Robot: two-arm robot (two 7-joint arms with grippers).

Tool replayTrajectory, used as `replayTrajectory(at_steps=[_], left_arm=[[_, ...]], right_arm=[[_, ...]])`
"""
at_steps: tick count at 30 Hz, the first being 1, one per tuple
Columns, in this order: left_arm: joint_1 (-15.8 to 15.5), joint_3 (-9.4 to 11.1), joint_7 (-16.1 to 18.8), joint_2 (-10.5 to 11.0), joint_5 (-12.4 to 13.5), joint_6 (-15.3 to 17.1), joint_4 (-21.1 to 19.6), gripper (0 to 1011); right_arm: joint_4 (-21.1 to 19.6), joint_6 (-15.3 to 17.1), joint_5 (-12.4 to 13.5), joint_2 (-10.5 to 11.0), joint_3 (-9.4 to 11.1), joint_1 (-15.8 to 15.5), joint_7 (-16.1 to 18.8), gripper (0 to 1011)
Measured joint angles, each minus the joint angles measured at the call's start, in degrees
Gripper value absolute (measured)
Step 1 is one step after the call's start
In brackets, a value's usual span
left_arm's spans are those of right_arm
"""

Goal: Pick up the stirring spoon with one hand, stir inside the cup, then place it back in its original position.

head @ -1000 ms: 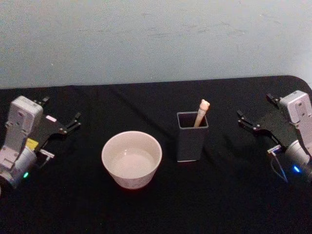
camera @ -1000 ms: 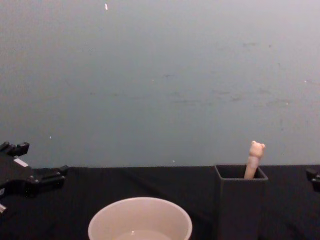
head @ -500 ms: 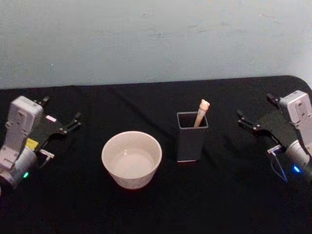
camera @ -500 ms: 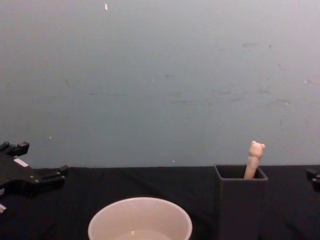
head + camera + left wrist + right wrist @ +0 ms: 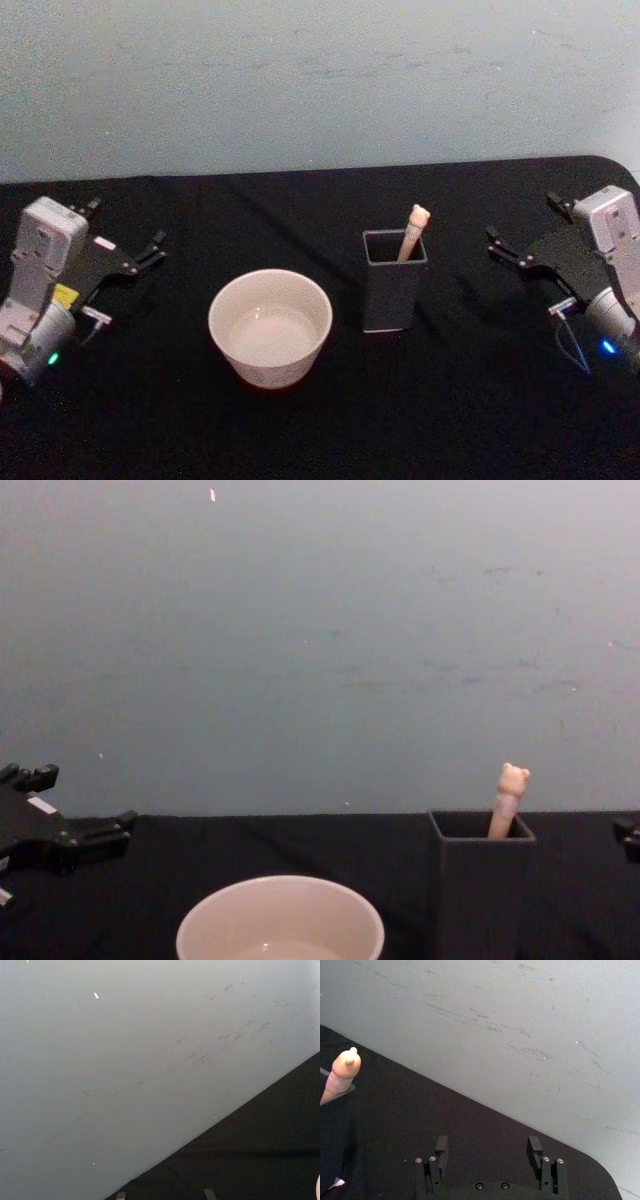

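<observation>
While the stirring spoon (image 5: 413,230) stands in the holder (image 5: 392,295), left tool (image 5: 128,221) and right tool (image 5: 521,216) gape wide, empty.

The cup (image 5: 270,372) looks like smooth, faintly glossy ceramic. The holder (image 5: 392,300) seems matt grey plastic. The black cloth (image 5: 460,400) beneath is matt too.

Lab test setup, black-draped table (image 5: 150,430), bare wall (image 5: 300,80)

Stirring spoon (image 5: 412,233) neck, bowl hidden inside holder (image 5: 392,296).
</observation>
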Motion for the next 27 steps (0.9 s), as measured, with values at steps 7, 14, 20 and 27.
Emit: replayTrajectory(at_steps=[7, 14, 20, 27], left_arm=[[0.0, 0.0, 0.0, 0.0, 0.0, 0.0, 0.0, 1001], [0.0, 0.0, 0.0, 0.0, 0.0, 0.0, 0.0, 1001], [0.0, 0.0, 0.0, 0.0, 0.0, 0.0, 0.0, 1001], [0.0, 0.0, 0.0, 0.0, 0.0, 0.0, 0.0, 1001]], right_arm=[[0.0, 0.0, 0.0, 0.0, 0.0, 0.0, 0.0, 1002], [0.0, 0.0, 0.0, 0.0, 0.0, 0.0, 0.0, 1003], [0.0, 0.0, 0.0, 0.0, 0.0, 0.0, 0.0, 1003], [0.0, 0.0, 0.0, 0.0, 0.0, 0.0, 0.0, 1003]])
